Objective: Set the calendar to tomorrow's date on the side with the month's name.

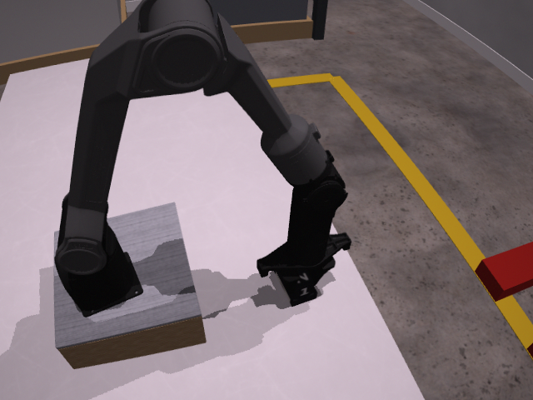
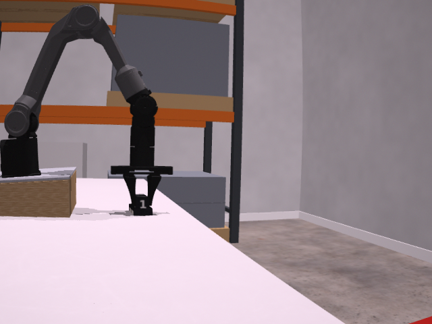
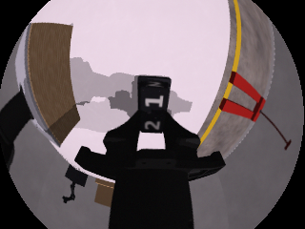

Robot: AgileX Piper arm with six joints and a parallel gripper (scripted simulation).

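A small black calendar cube (image 1: 304, 292) (image 2: 142, 204) (image 3: 154, 102) stands on the white table (image 1: 193, 172) (image 2: 139, 272) near its right edge. It shows a white 1 on the side facing the exterior camera. A white 2 shows above the 1 in the top view and nearer than it in the wrist view. A low dark base shows under the cube in the exterior view; I cannot tell a tray or a second cube apart from it. My gripper (image 1: 296, 279) (image 2: 141, 201) (image 3: 152, 115) points straight down, its two fingers closed against the cube's sides.
The arm's base stands on a wooden block with a grey top (image 1: 163, 241) (image 2: 38, 196) at the left. The table's right edge runs close beside the cube. A yellow floor line (image 1: 387, 137), a red object (image 1: 508, 268) and a shelf rack (image 2: 237, 121) lie beyond.
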